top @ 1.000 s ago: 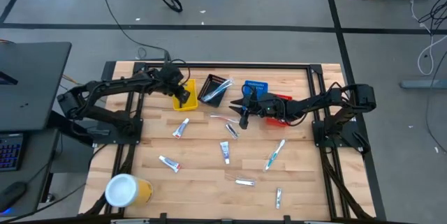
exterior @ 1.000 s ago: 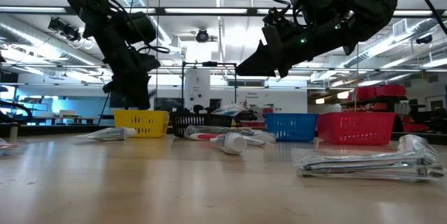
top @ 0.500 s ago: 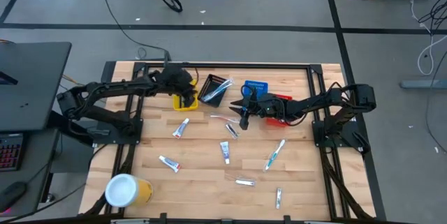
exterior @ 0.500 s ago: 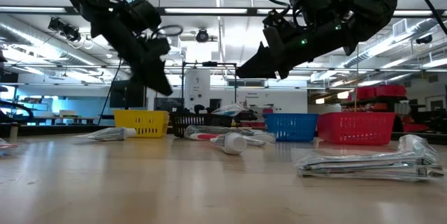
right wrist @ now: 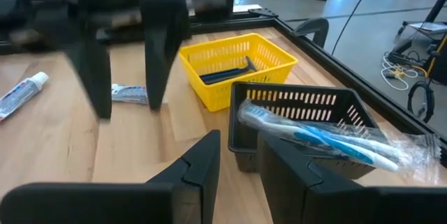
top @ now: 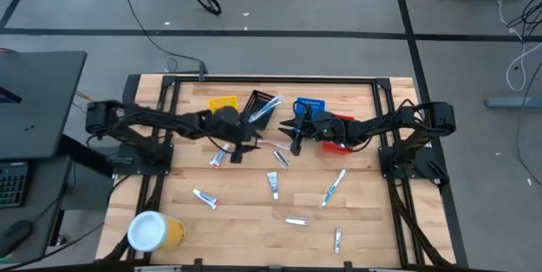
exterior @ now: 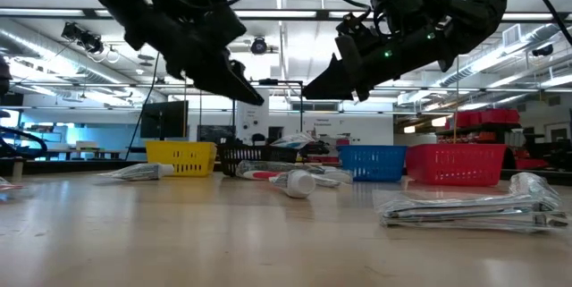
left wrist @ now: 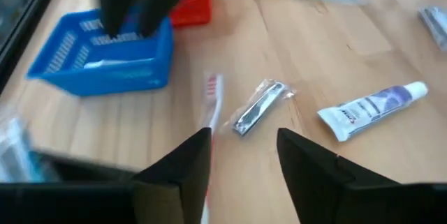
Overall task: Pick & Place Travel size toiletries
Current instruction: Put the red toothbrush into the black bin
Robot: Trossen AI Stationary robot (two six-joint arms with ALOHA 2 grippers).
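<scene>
Travel size toiletries lie scattered on the wooden table: white tubes (top: 219, 155) (top: 205, 197) (top: 273, 185), a blue-white toothbrush (top: 333, 187) and silvery sachets (top: 296, 219). My left gripper (top: 240, 152) hangs open above the table's middle. In the left wrist view a red-white toothbrush (left wrist: 211, 98), a wrapped silvery item (left wrist: 258, 107) and a tube (left wrist: 370, 109) lie just beyond its fingers. My right gripper (top: 295, 142) hangs open and empty in front of the blue basket (top: 310, 107).
Yellow (top: 223, 105), black (top: 260, 108), blue and red (top: 339, 132) mesh baskets stand along the far side. The yellow basket (right wrist: 237, 67) holds a dark razor and the black one (right wrist: 300, 123) a wrapped toothbrush. A yellow cup with a white lid (top: 152, 231) stands at the near left corner.
My left gripper has swung from above the yellow basket toward the table's right and near side, out over the middle. It has rolled, and tipped up from pointing down to slanting forward. My right gripper has kept still.
</scene>
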